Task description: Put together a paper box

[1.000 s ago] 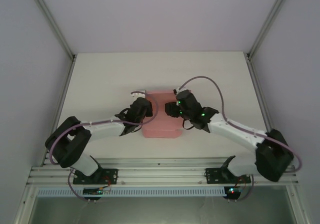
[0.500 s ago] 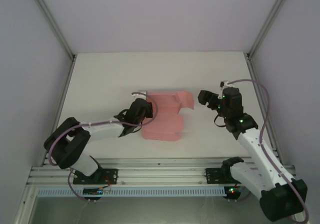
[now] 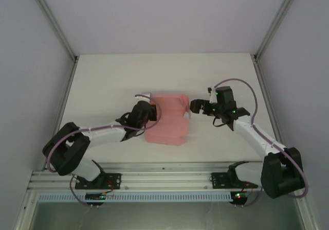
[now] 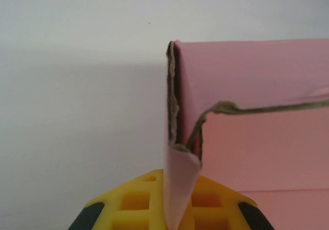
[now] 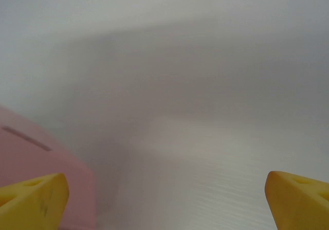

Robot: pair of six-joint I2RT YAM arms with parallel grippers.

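The pink paper box (image 3: 167, 119) lies partly folded in the middle of the white table. My left gripper (image 3: 151, 111) is at its left edge, shut on a raised side wall of the box (image 4: 181, 173), which runs between the yellow fingers (image 4: 136, 201). Beyond the fingers the folded corner and an inner flap of the box (image 4: 257, 81) stand up. My right gripper (image 3: 193, 106) hovers open just off the box's right edge, apart from it. In the right wrist view its yellow fingertips (image 5: 33, 196) are spread wide over bare table, with a pink corner of the box (image 5: 31, 147) at lower left.
The white table (image 3: 103, 81) has free room at the back and on both sides. Grey walls with aluminium posts (image 3: 51, 21) enclose it. The metal rail (image 3: 164, 178) with both arm bases runs along the near edge.
My right gripper let go of the box, swung out to the right, then came back close to the box's right edge. The right flap now stands more upright. The left gripper has kept its hold.
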